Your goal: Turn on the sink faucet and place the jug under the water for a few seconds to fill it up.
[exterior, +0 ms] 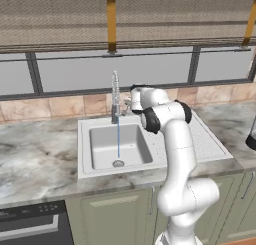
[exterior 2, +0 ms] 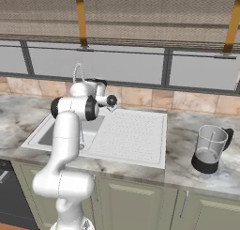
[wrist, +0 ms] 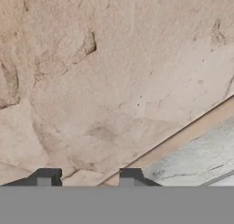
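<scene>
The sink faucet stands at the back of the sink, and a thin blue stream of water falls from it to the drain. My gripper hovers just right of the faucet's base, close to the tiled wall. In the hand view the gripper is open, its two fingertips wide apart with nothing between them, facing the beige backsplash tiles. The jug stands upright on the counter far to the right of the drainboard, well away from my hand. The jug is cut by the frame's right edge.
A window runs along the wall behind the sink. Marble counter spreads to both sides. A dark dishwasher panel sits below the counter at the left, with green cabinet doors under the sink.
</scene>
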You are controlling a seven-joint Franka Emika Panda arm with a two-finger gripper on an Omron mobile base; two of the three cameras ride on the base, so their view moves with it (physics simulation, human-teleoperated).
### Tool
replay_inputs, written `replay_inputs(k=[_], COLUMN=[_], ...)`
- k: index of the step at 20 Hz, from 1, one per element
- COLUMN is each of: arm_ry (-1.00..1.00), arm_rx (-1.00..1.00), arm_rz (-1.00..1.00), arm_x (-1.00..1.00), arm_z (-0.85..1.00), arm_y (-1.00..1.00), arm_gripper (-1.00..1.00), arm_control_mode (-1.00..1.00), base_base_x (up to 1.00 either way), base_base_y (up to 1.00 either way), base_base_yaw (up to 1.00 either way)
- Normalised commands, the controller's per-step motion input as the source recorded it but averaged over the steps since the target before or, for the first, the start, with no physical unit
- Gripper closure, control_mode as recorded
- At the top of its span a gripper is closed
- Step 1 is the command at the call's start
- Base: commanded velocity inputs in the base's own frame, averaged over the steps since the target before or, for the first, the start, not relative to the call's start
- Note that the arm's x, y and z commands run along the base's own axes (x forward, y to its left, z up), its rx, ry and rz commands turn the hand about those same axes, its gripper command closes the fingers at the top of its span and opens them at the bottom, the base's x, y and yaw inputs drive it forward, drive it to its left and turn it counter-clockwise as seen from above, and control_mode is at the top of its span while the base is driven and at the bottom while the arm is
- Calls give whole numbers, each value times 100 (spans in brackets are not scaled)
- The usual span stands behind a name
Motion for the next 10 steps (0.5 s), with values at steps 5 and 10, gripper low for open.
replay_inputs(k=[5, 10], arm_ry=[12, 1], arm_rx=[6, 0], arm_rz=[-2, -1], arm_x=[0, -29], arm_z=[-29, -1], arm_y=[-22, -18], arm_gripper=[-100, -100], arm_control_mode=[-100, -100], base_base_x=[0, 0], base_base_y=[0, 0], base_base_yaw=[0, 0])
